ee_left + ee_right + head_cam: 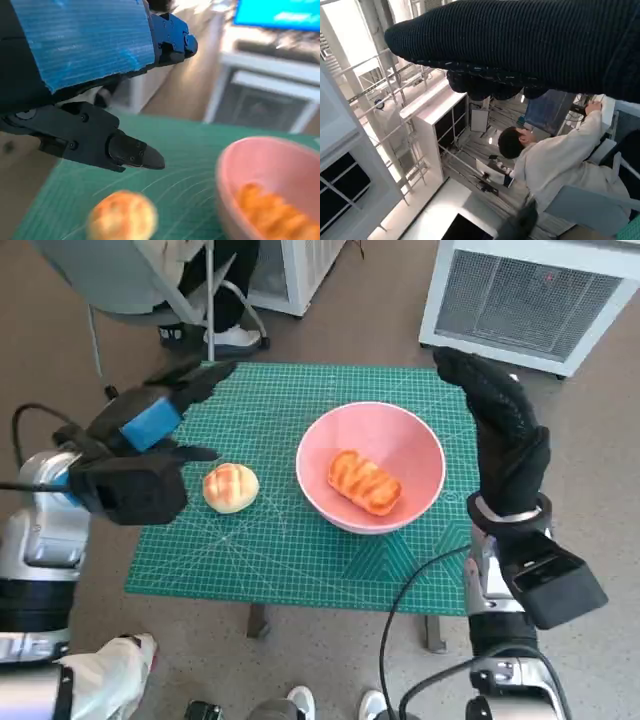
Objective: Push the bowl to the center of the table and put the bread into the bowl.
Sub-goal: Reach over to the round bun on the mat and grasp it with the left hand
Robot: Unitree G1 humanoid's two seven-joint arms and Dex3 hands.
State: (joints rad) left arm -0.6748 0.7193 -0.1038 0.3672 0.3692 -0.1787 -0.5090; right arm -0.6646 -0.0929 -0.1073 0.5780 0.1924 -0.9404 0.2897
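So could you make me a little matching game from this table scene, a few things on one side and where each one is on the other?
Things:
1. long bread
2. round bun
3. pink bowl
4. left hand

Places:
A. on the green mat, holding bread
B. above the mat, open, holding nothing
C. inside the bowl
D. on the mat beside the bowl

Pairs: 1-C, 2-D, 3-A, 4-B

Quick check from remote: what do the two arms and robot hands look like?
Left robot hand: black, angular, blue tape across its back. Right robot hand: covered by a black knitted glove. Both forearms are pale silver-grey with black boxes at the wrists and black cables trailing off them.
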